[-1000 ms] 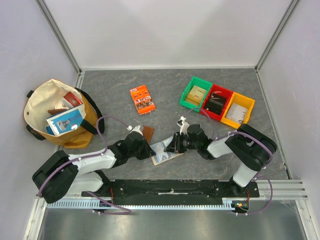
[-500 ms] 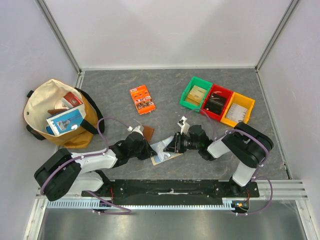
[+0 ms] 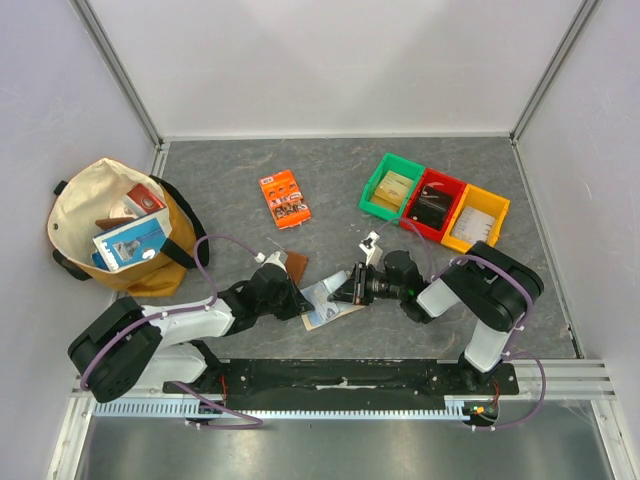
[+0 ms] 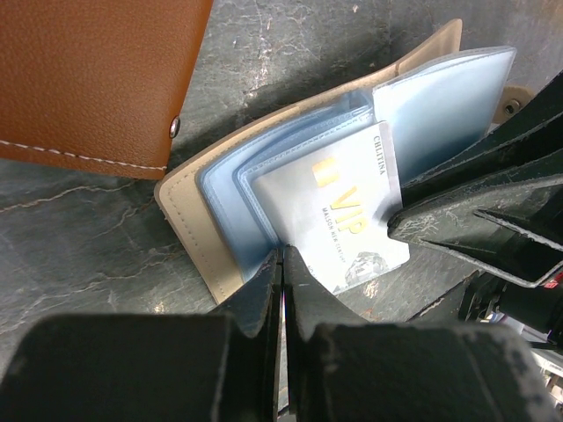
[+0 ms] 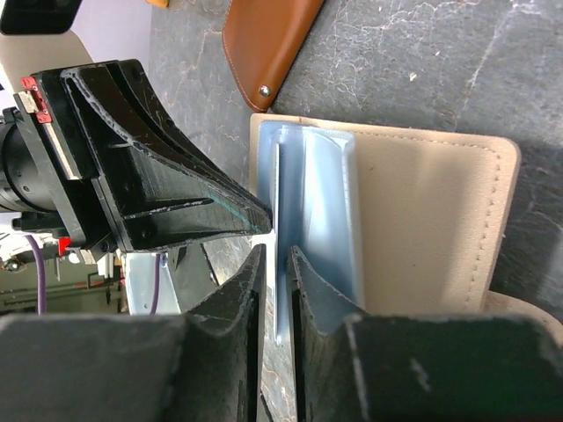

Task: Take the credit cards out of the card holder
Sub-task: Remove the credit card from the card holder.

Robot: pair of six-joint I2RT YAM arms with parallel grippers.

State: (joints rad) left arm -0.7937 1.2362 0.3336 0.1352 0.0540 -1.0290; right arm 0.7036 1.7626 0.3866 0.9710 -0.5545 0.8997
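The beige card holder [image 3: 326, 303] lies open on the table between both grippers, showing pale blue pockets [image 4: 237, 189]. A white credit card [image 4: 339, 211] printed "VIP" sticks partly out of a pocket toward the right gripper. My left gripper [image 3: 303, 302] is shut [image 4: 283, 253] on the blue pocket leaf at the card's near corner. My right gripper [image 3: 347, 290] is nearly shut [image 5: 277, 251] on the thin card edge [image 5: 278, 198], beside the holder's beige cover [image 5: 422, 220]. The right gripper's fingers [image 4: 466, 220] cover the card's right end. No black card shows.
A brown wallet [image 3: 296, 265] lies just behind the holder, touching it [image 4: 97, 79]. An orange packet [image 3: 285, 198] lies further back. Green [image 3: 378, 197], red [image 3: 447, 187] and yellow [image 3: 497, 208] bins stand at back right. A cloth bag [image 3: 150, 275] of items sits at left.
The right gripper has risen slightly and turned a little. The left gripper has hardly moved. The holder stays in place.
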